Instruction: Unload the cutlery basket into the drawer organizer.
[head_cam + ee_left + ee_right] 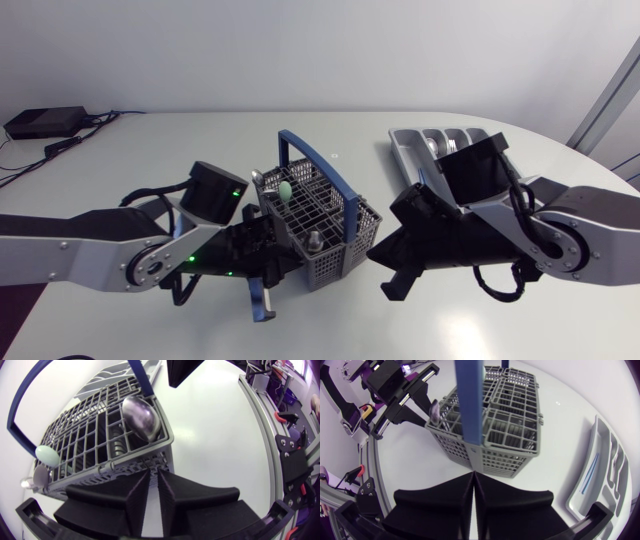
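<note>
The cutlery basket (320, 215) sits mid-surface (200, 140), loaded, with a spoon (141, 417) bowl-up in the corner cell. The drawer organizer (410, 145) is just behind your right arm. Your left tool (154, 474) is closed and empty, just short of the basket wall. Your right tool (473, 476) is also closed and empty, facing the handle end. You're at the pre-pick stage, I'd say. Next, open one tool, come in from above and pinch the spoon.

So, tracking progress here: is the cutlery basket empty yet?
Not empty. A spoon and a green-tipped utensil stand in the basket, poking above its rim.
</note>
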Controlling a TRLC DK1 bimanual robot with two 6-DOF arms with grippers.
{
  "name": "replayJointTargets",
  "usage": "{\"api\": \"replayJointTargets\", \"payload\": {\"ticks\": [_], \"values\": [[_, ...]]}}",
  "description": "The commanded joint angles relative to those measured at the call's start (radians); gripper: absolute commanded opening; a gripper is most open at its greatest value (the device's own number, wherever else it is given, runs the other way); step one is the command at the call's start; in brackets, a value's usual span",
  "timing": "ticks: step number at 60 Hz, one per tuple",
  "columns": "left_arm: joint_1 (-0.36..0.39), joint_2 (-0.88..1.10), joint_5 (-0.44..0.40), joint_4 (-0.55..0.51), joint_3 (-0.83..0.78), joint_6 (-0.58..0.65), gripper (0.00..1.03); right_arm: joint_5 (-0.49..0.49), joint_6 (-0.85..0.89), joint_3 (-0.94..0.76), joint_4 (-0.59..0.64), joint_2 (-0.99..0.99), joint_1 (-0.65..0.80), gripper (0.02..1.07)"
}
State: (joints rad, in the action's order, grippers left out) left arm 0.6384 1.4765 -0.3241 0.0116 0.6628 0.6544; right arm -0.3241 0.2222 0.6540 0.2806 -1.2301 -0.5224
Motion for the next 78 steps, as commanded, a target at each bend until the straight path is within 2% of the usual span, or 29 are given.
{"api": "replayJointTargets", "payload": {"ticks": [1, 4, 8, 16, 21, 27, 31, 42, 46, 59, 68, 78], "values": [[0.037, 0.028, -0.007, 0.019, 0.041, -0.025, 0.2, 0.007, 0.023, -0.017, 0.0, -0.003, 0.019, 0.08], [0.023, -0.005, -0.007, 0.018, 0.026, -0.021, 0.2, 0.007, 0.034, -0.016, -0.008, -0.017, 0.036, 0.08], [-0.04, -0.073, -0.016, -0.009, 0.009, 0.008, 0.2, 0.003, 0.054, -0.013, -0.02, -0.042, 0.064, 0.08], [-0.307, -0.147, -0.148, -0.091, 0.009, 0.097, 0.2, -0.01, 0.083, -0.004, -0.046, -0.097, 0.102, 0.08], [-0.467, -0.122, -0.208, -0.084, 0.031, 0.142, 0.2, -0.024, 0.089, 0.015, -0.052, -0.135, 0.113, 0.08], [-0.565, 0.013, -0.234, -0.061, 0.112, 0.142, 0.2, -0.024, 0.086, 0.044, -0.067, -0.184, 0.113, 0.08], [-0.58, 0.096, -0.237, -0.045, 0.162, 0.136, 0.2, -0.024, 0.08, 0.064, -0.072, -0.207, 0.114, 0.08], [-0.554, 0.266, -0.24, 0.134, 0.256, 0.017, 0.2, -0.021, 0.059, 0.104, -0.09, -0.238, 0.13, 0.08], [-0.548, 0.331, -0.24, 0.157, 0.316, -0.009, 0.2, -0.02, 0.049, 0.113, -0.093, -0.238, 0.142, 0.08], [-0.522, 0.475, -0.319, 0.133, 0.492, -0.078, 0.2, -0.023, 0.048, 0.087, -0.081, -0.212, 0.153, 0.08], [-0.493, 0.479, -0.394, 0.088, 0.488, -0.062, 0.2, -0.021, 0.039, 0.098, -0.087, -0.232, 0.14, 0.08], [-0.477, 0.45, -0.421, 0.011, 0.448, 0.01, 0.2, -0.021, 0.022, 0.154, -0.092, -0.264, 0.148, 0.08]]}}
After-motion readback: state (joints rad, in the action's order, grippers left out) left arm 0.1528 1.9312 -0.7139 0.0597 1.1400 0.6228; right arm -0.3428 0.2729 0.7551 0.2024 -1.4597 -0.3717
